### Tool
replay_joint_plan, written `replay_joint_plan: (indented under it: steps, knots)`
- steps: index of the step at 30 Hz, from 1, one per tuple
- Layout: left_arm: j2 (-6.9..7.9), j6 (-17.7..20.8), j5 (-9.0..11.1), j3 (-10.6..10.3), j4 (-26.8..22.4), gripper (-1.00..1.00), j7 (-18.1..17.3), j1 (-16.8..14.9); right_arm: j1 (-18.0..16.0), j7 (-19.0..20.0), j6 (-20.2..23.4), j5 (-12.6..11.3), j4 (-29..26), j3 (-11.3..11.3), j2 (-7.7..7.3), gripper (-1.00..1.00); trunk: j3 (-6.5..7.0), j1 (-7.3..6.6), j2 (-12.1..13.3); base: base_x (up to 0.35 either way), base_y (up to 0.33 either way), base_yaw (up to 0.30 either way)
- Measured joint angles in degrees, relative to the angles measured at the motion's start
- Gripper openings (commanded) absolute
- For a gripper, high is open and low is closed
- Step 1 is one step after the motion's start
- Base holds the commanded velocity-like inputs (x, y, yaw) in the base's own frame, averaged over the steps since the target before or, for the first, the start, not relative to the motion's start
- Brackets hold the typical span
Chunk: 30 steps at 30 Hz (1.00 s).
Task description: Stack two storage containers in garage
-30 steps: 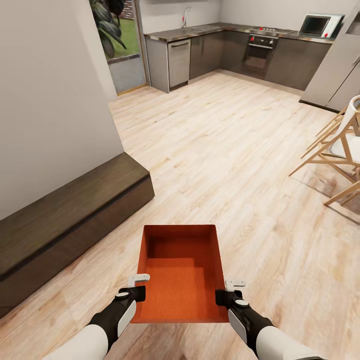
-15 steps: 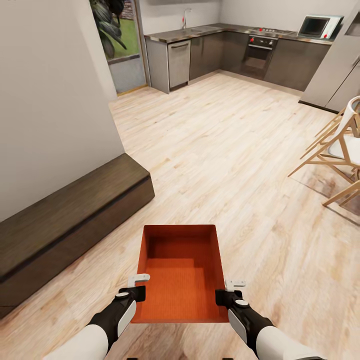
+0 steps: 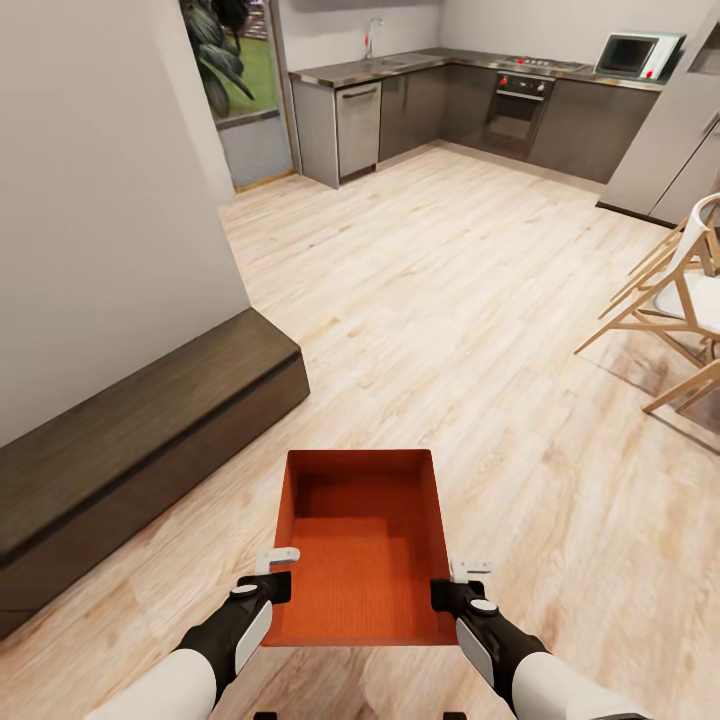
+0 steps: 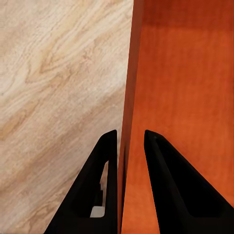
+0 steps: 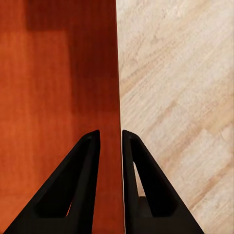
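- I hold one orange-red storage container (image 3: pixel 362 548) in front of me, above the light wood-plank floor (image 3: pixel 470 300), its open side up and its long side pointing away from me.
- The left pincer (image 3: pixel 277 572) is clenched on the container's left wall, near the corner closest to me. In the left wrist view the wall (image 4: pixel 127 112) passes between the two black fingers (image 4: pixel 105 185), one outside and one inside the bin.
- The right pincer (image 3: pixel 462 580) grasps the right wall in the same way. In the right wrist view the thin wall edge (image 5: pixel 118 97) runs between its fingers (image 5: pixel 83 185).
- The inside of the container is finely ribbed; I can read no label or writing on it.
- At my left a low dark wooden bench (image 3: pixel 140 430) stands along a beige wall (image 3: pixel 100 200).
- Far ahead is a kitchen with dark cabinets (image 3: pixel 440 100), a dishwasher (image 3: pixel 358 125), an oven (image 3: pixel 518 105) and a microwave (image 3: pixel 635 52) on the worktop (image 3: pixel 400 62). Any marks on these appliances are too small for me to read.
- At my right edge, light wooden chairs (image 3: pixel 675 300) stand on the floor, well apart from the container.
- A glass door (image 3: pixel 230 80) at the far left shows green plants outside.
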Motion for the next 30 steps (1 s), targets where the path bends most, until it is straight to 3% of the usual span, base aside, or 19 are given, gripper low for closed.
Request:
replay_joint_plan:
  steps: [30]
  knots:
    - [0.02, 0.01, 0.04, -0.03, -0.06, -1.00, 0.00, 0.01, 0.00, 0.00, 0.00, 0.06, -0.03, -0.05, 0.02, -1.00, 5.41, -6.60, 12.06, 0.000, 0.000, 0.000]
